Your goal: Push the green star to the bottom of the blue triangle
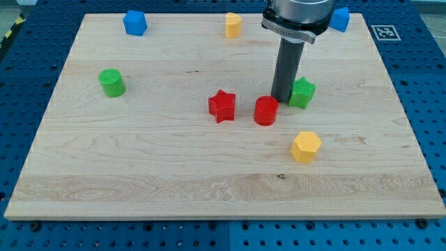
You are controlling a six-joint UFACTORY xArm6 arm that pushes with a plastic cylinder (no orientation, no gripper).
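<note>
The green star (303,93) lies right of the board's middle. My tip (282,100) stands just to its left, touching or nearly touching it, and just above the red cylinder (265,111). The blue triangle (340,19) sits at the view's top right corner of the board, partly hidden by the arm's body. The green star is well below it and to its left.
A red star (222,106) lies left of the red cylinder. A yellow hexagon (305,146) lies below the green star. A green cylinder (111,82) is at the left, a blue block (134,22) at top left, a yellow block (233,25) at top middle.
</note>
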